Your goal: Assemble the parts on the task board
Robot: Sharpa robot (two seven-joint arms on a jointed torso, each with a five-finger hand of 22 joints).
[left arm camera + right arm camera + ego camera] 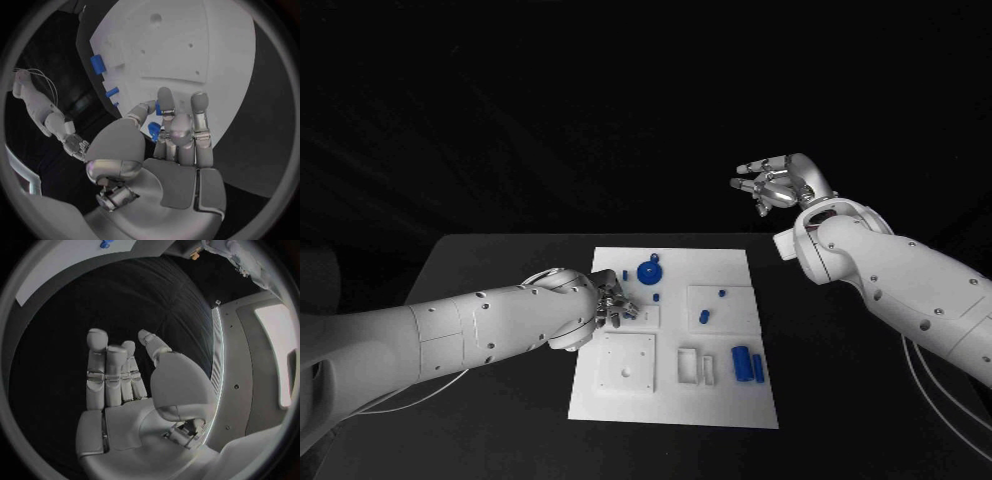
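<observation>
A flat white rectangular task board (727,395) lies in the middle of a black table (488,260). Small blue plastic parts rest on it: a round blue disc with a knob (649,270) near the far edge, two upright blue blocks (747,365) near the front right corner, and a few small blue pegs (705,316) between them.

The robot's silver left hand (609,302) is low over the board's left edge, just beside a small blue peg (655,297). In the left wrist view its fingers (199,117) are bent, with gaps between their tips, with a small blue piece (154,129) showing between thumb and fingers; I cannot tell whether it is pinched or simply lying beneath them.

The silver right hand (773,183) is raised high, well apart from the board, beyond the table's far right corner. Its fingers (100,367) are extended and apart from the thumb, and it holds nothing.
</observation>
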